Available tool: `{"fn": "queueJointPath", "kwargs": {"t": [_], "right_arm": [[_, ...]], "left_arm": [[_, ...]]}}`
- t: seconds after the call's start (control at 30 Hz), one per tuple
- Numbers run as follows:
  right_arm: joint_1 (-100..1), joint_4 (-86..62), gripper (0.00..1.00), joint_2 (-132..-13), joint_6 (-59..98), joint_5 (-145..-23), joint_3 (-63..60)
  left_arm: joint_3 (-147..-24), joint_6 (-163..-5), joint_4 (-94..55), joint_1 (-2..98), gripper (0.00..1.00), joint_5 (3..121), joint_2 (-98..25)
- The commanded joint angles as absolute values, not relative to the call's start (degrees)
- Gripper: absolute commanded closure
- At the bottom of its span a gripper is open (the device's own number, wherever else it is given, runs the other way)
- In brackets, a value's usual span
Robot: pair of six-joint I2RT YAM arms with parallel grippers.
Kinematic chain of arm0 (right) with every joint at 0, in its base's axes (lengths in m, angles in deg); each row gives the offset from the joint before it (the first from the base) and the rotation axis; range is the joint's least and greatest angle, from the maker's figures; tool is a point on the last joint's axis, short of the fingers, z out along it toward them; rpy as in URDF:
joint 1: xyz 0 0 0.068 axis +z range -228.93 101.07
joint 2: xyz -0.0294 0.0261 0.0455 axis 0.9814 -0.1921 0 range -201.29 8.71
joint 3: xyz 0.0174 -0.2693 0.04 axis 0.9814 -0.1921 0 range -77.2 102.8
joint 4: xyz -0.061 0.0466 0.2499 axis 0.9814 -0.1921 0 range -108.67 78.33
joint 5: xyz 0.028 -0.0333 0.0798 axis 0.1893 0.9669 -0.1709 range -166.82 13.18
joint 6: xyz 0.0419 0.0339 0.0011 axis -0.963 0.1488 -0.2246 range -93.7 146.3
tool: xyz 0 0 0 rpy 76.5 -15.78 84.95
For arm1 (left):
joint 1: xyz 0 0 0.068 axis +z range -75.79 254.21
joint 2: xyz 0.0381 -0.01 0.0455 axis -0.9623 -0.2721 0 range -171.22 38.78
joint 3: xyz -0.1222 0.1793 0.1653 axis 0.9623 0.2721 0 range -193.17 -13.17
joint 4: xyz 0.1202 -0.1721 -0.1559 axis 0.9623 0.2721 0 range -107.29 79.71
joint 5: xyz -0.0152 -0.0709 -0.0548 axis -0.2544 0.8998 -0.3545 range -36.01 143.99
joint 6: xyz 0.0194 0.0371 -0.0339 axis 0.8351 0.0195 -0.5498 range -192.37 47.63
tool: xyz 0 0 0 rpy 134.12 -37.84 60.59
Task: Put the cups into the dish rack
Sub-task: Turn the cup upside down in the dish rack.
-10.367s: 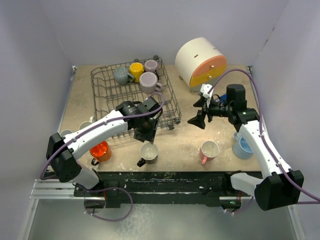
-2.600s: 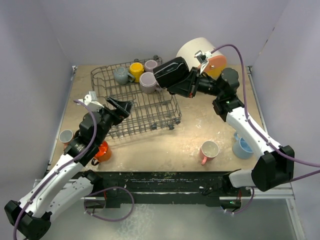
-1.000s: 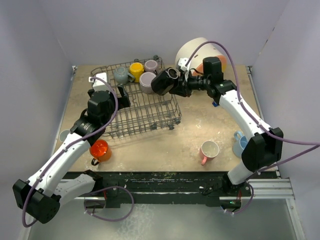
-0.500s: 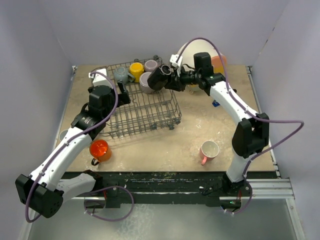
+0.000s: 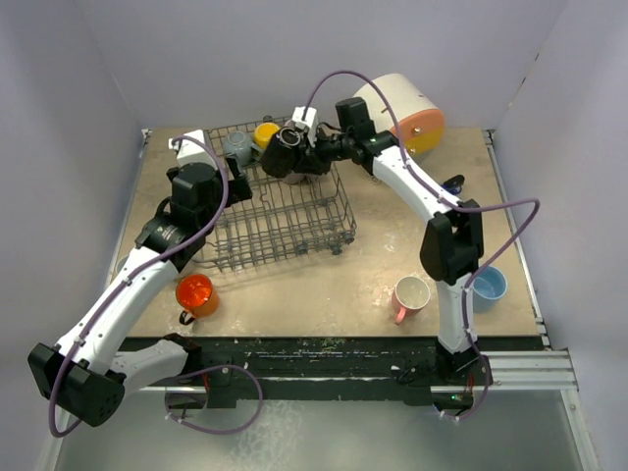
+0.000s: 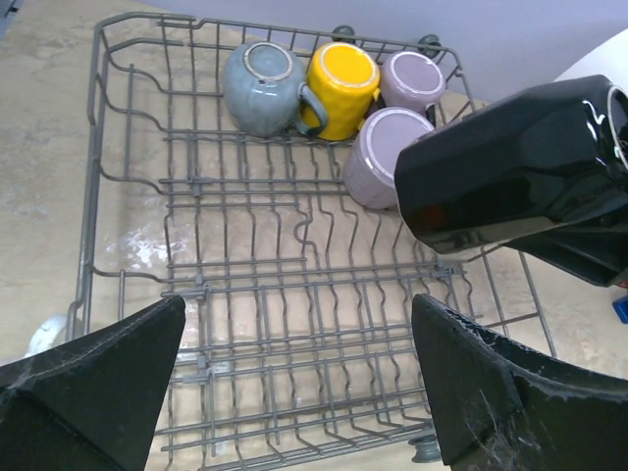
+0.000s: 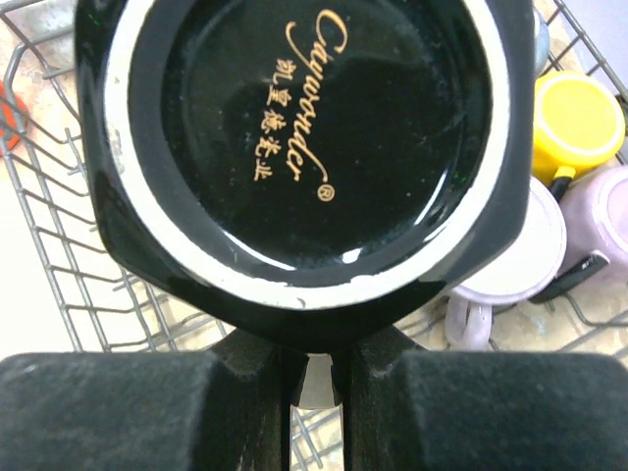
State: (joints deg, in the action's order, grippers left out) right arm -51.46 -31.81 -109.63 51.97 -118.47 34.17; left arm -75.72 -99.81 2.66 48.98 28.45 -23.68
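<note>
The black mug [image 5: 285,157] hangs over the far right part of the dish rack [image 5: 294,211], lying on its side with its base turned toward the right arm [image 5: 412,186]. In the right wrist view that base [image 7: 314,137] fills the picture, a pale ring round it and gold lettering in the middle. The right jaws are almost pressed together and pinch the black mug at its lower edge; which part of it they grip is hidden. Whether the mug touches the wires I cannot tell.

Four cups sit in the rack's far row, all bottom up: a grey-blue mug [image 6: 260,86], a yellow mug [image 6: 343,78] touching it, a mauve mug [image 6: 412,80] at the far right corner, and a paler mauve mug [image 6: 383,157] just in front, right beside the black one. The rest of the rack is bare wire.

The left jaws are spread wide with nothing between them, the fingers [image 6: 98,383] poised over the rack's left side, the left arm [image 5: 128,294] reaching in from the near left.

On the bench [image 5: 324,275], an orange mug [image 5: 194,292] stands near the rack's near left corner, a white mug with a pink handle [image 5: 410,294] toward the near right, and a light blue mug [image 5: 488,285] further right. A white cylinder with an orange front [image 5: 402,103] lies at the far right.
</note>
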Motion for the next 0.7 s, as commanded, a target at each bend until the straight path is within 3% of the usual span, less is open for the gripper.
{"fn": "queueJointPath", "kwargs": {"t": [0.0,0.67], "right_arm": [[-49.18,-29.0,1.0,-110.95,51.54,-117.59,43.47],[-42.69,-8.62,1.0,-128.03,36.17,-100.79,54.0]], "left_arm": [[-78.65,-98.54,2.94,49.34,0.01,24.13,-21.23],[-81.46,-93.32,5.31,49.55,0.01,20.36,-22.04]]}}
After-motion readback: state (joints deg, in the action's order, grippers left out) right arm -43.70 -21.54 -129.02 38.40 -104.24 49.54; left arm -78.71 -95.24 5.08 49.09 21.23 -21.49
